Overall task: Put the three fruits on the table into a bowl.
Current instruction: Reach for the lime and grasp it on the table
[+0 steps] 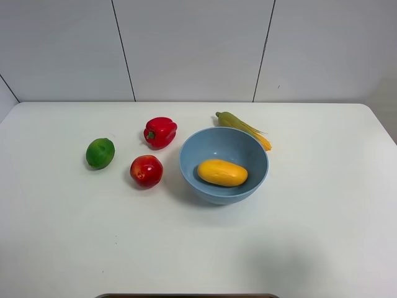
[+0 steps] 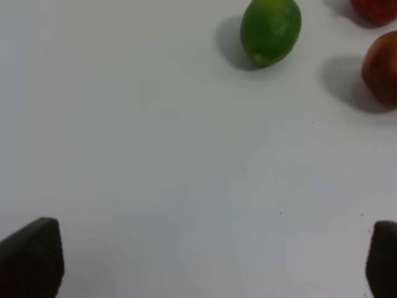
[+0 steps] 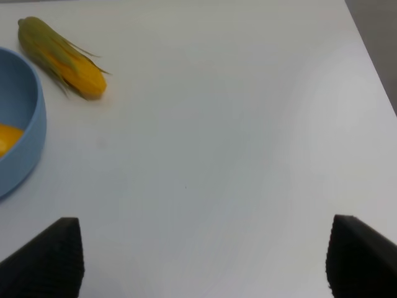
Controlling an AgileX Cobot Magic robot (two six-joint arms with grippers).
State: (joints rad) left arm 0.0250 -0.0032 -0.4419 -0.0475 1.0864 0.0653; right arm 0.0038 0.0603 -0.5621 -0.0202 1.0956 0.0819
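Left of centre in the high view, the lime and the apple are resting on the table. Both are probably firm, smooth and prone to rolling, so you are best gripping across their widest middle. Centre right, the mango is lying in the bowl. The left gripper and right gripper are standing apart, empty.

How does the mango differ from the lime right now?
The mango is oblong and yellow-orange; the lime is round and green. The mango lies inside the blue bowl; the lime sits on the white table. The mango looks larger than the lime. Both are whole fruits.
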